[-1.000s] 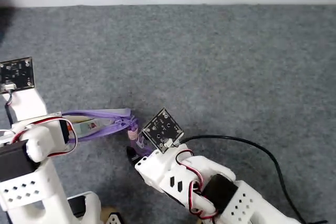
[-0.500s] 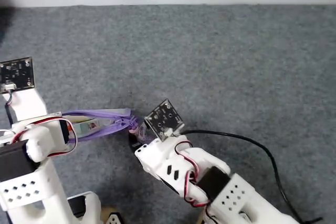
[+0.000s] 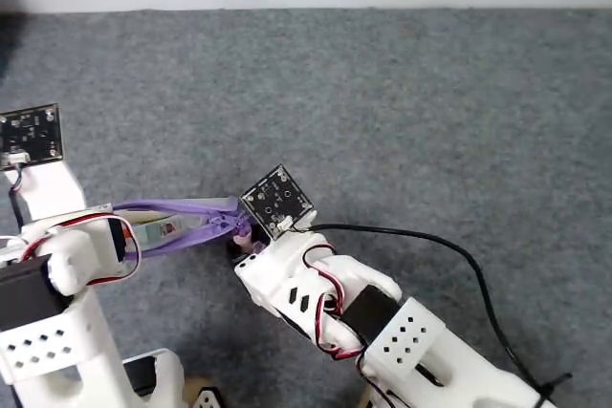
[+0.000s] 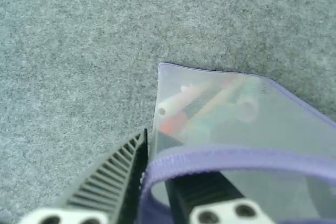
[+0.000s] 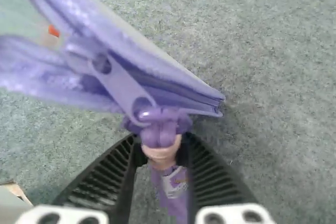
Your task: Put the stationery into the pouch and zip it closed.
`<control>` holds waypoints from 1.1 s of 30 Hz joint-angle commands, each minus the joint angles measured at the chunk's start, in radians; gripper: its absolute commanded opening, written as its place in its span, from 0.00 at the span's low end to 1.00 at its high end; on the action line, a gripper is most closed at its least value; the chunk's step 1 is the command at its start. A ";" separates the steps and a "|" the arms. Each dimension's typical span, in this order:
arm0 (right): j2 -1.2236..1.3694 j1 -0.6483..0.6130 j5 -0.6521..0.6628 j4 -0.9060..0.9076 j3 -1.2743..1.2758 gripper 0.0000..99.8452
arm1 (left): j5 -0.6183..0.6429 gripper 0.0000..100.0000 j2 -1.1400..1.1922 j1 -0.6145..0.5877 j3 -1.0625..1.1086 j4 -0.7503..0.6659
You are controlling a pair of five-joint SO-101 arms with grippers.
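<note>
Right gripper (image 5: 161,149) pinches the zipper pull (image 5: 157,129) at one end of the pouch (image 3: 182,220); left gripper (image 4: 157,176) clamps its purple rim at the other end. Soft, light and floppy, the pouch probably handles best by rim and pull. Stationery (image 4: 199,103) sits inside. On the grey worktop (image 3: 430,93), a black cable (image 3: 430,253) trails away from the pouch's pull end, likely no obstacle.

Your high camera looks down from well above; each wrist camera sits close behind its jaws, facing the shared pouch (image 3: 196,229).

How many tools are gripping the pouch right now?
2. The left tool clamps the purple rim of the pouch at one end; the right tool holds the zipper pull at the opposite end.
</note>
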 commanded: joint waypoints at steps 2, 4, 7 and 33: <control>-0.082 0.010 0.011 -0.013 -0.060 0.01 | -0.002 0.01 -0.011 -0.006 -0.004 0.020; -0.117 0.010 0.012 -0.001 -0.060 0.01 | -0.002 0.01 -0.011 -0.006 -0.008 0.020; -0.186 0.010 0.012 0.088 -0.060 0.01 | -0.002 0.01 -0.011 -0.006 -0.033 0.018; -0.602 0.010 0.011 0.618 -0.055 0.01 | 0.224 0.02 0.167 0.703 -0.173 -0.463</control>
